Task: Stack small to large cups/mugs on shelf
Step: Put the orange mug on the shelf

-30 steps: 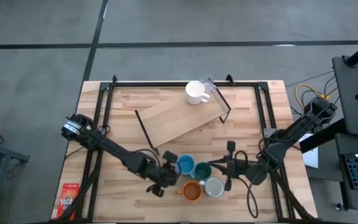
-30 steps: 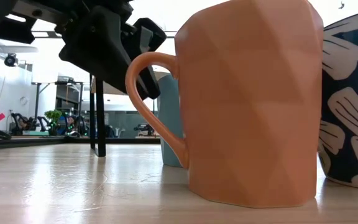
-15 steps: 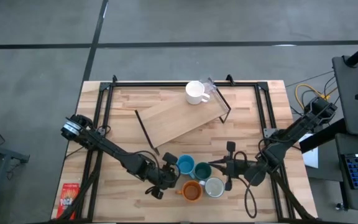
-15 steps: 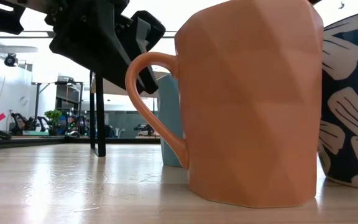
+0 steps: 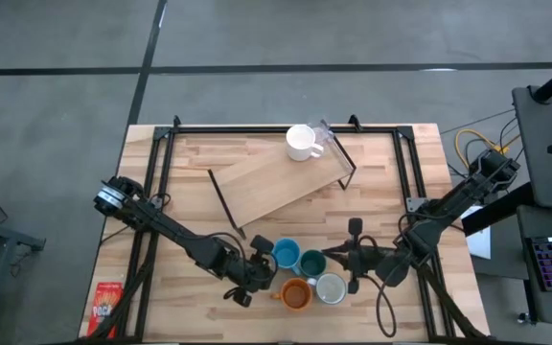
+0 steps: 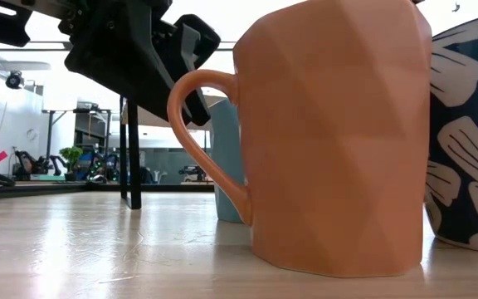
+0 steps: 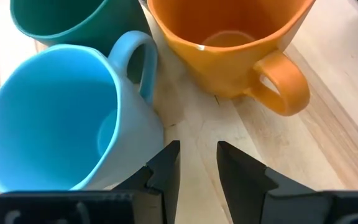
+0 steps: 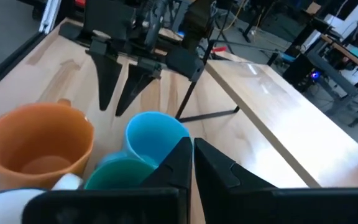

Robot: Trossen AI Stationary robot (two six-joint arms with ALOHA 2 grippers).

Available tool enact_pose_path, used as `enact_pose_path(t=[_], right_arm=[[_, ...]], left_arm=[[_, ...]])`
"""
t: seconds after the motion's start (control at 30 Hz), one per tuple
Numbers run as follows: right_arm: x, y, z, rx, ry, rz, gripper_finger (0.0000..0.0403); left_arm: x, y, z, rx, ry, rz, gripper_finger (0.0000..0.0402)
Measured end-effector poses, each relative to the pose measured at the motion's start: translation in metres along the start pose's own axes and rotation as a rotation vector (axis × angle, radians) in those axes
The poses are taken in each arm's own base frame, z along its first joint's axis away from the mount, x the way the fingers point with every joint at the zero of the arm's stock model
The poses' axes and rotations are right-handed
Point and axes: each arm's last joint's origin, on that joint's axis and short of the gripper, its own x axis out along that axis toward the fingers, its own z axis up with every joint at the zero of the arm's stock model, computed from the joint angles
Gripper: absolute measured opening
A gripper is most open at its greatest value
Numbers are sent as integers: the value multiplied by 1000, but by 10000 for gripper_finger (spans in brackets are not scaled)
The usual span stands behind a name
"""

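The light-wood shelf [image 5: 276,184] stands slantwise mid-table, with a white mug [image 5: 301,143] on its far end. Four mugs stand on the tabletop near the front: light blue [image 5: 285,254], teal [image 5: 311,260], orange [image 5: 296,293] and pale grey-white [image 5: 330,288]. My left gripper [image 7: 197,158] is a little open and empty. It hangs low just left of the light blue mug [image 7: 61,118], facing the orange mug's handle [image 7: 284,87]. My right gripper [image 8: 192,149] is shut and empty, just right of the teal mug [image 8: 120,174].
A clear glass [image 5: 324,137] stands on the shelf next to the white mug. The shelf's black wire legs [image 5: 220,199] reach down to the table. A black frame [image 5: 257,129] rims the tabletop. A red packet [image 5: 108,307] lies at the front left.
My left gripper has shifted a little beside the light blue mug, then kept still. The mugs have not moved.
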Motion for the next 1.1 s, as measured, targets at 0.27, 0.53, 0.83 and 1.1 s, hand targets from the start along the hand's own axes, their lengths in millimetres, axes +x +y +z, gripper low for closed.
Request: enact_pose_path(t=[0.27, 0.53, 0.83, 1.1], right_arm=[[12, 5, -6, -87, 29, 18, 62], [29, 2, -9, -104, 38, -8, 145], [31, 0, -8, -88, 30, -19, 205], [31, 0, -8, -88, 30, -18, 210]], left_arm=[[0, 1, 0, -1, 1, 34, 92], [0, 3, 0, -2, 2, 88, 92], [-2, 4, 2, 3, 12, 141, 92], [-5, 3, 3, 15, 29, 189, 92]])
